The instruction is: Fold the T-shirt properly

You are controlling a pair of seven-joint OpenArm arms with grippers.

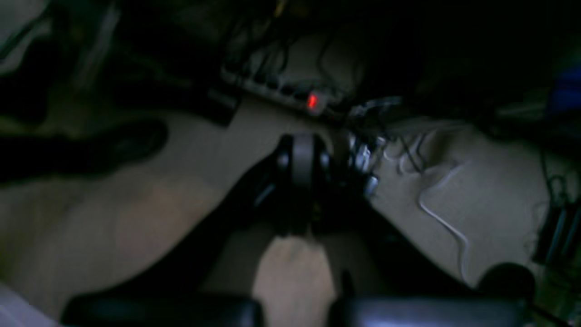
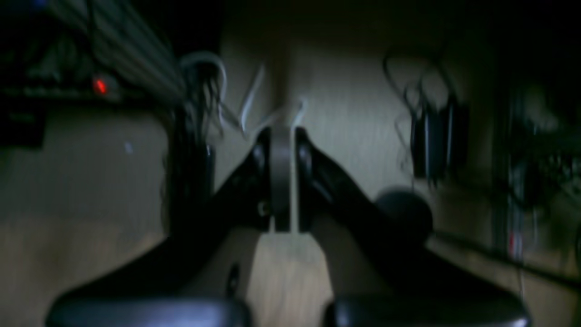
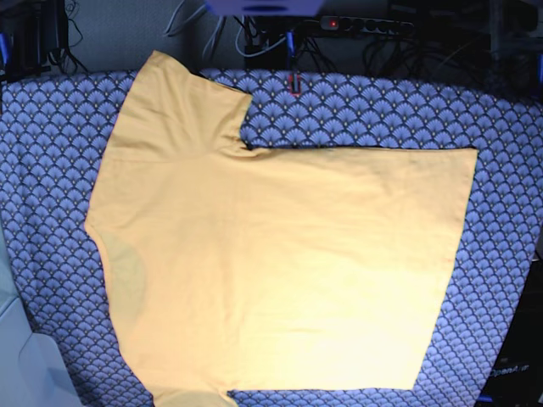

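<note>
The yellow-orange T-shirt lies spread flat on the blue fan-patterned tablecloth, neck to the left and hem to the right. One sleeve points to the far left corner; the near sleeve runs off the bottom edge. Neither arm shows in the base view. In the dim, blurred left wrist view, my left gripper is shut with nothing in it, hanging over pale floor. My right gripper is likewise shut and empty. No cloth shows in either wrist view.
A power strip with a red light lies behind the table among cables, and shows in both wrist views. A white cable snakes over the floor. Dark boxes hang at the right.
</note>
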